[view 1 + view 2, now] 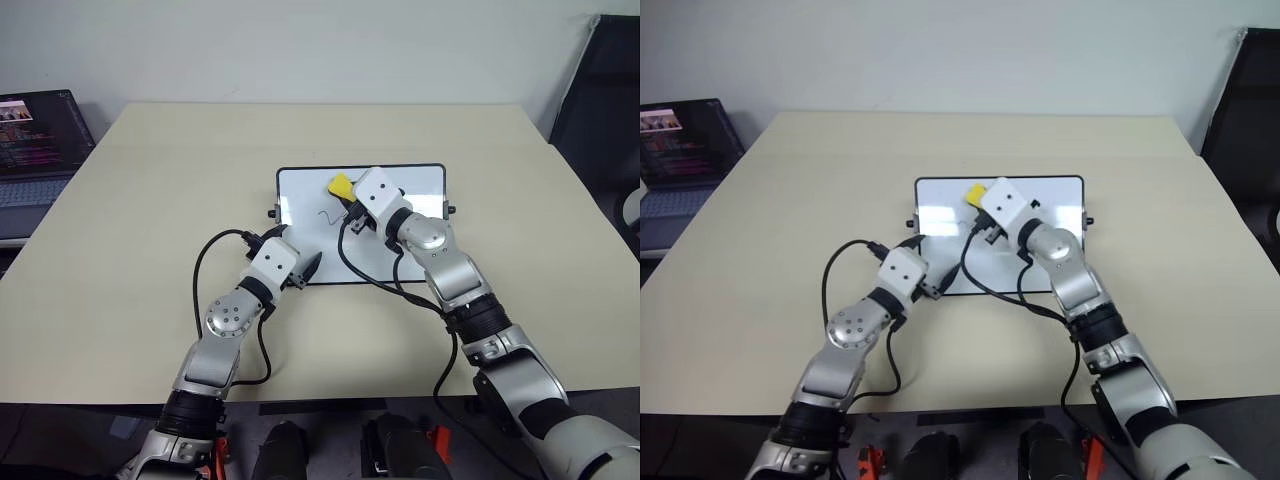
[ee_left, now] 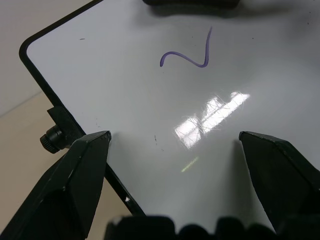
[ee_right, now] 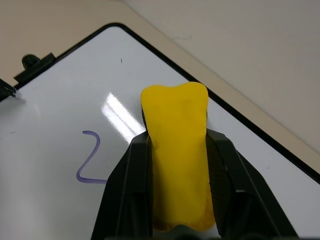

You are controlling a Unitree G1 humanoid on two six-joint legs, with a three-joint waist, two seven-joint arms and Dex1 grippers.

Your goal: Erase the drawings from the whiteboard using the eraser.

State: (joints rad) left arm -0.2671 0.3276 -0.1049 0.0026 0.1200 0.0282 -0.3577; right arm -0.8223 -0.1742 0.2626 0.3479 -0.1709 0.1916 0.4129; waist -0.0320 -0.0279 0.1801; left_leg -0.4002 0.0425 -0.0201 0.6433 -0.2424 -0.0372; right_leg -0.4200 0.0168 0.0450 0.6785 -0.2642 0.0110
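The whiteboard point(image 1: 300, 195) lies flat in the middle of the table, black-framed, with a knob point(image 2: 52, 139) on its short side. One of the drawings, a thin wavy squiggle point(image 2: 187, 54), sits on the board's left half, also seen as a curl point(image 3: 90, 160). My right gripper point(image 3: 177, 137) is shut on the yellow eraser point(image 1: 341, 186), which is held over the board's far middle, just right of the squiggle. My left gripper point(image 2: 174, 137) is open over the board's near left corner, nothing between its fingers.
An open laptop point(image 1: 35, 140) stands at the table's far left edge. A dark chair point(image 1: 605, 100) is beyond the right edge. Black cables point(image 1: 205, 265) loop from both wrists over the table and the board's near edge.
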